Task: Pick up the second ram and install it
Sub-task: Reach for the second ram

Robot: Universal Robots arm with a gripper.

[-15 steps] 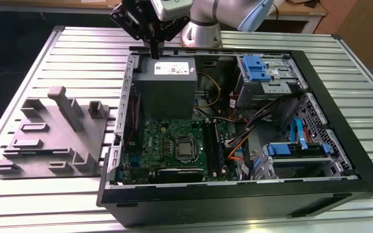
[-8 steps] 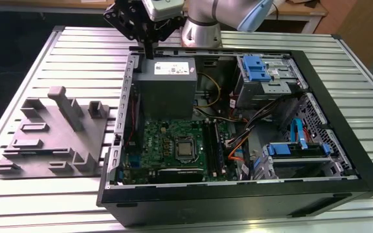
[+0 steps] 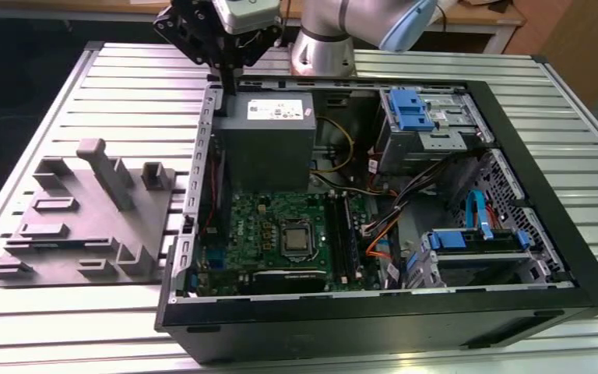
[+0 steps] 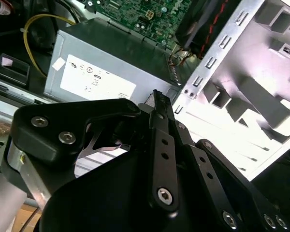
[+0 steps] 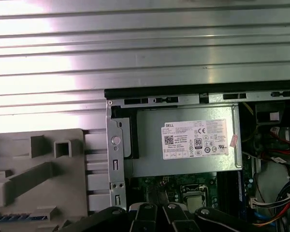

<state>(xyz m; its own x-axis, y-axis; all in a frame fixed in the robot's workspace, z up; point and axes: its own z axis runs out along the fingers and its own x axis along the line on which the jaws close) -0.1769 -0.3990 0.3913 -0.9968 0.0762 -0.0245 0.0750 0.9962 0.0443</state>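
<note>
Bright, even light in the exterior view. Hard glare on ribbed counter (image 5: 145,58) in first wrist view; blown-out white beside grey fixture (image 4: 275,104) in second wrist view. Deep shadow inside computer case (image 3: 361,315).

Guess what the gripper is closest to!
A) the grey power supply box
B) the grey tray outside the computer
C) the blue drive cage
A: in the exterior view the gripper hangs just above the edge of the grey power supply box.
</note>
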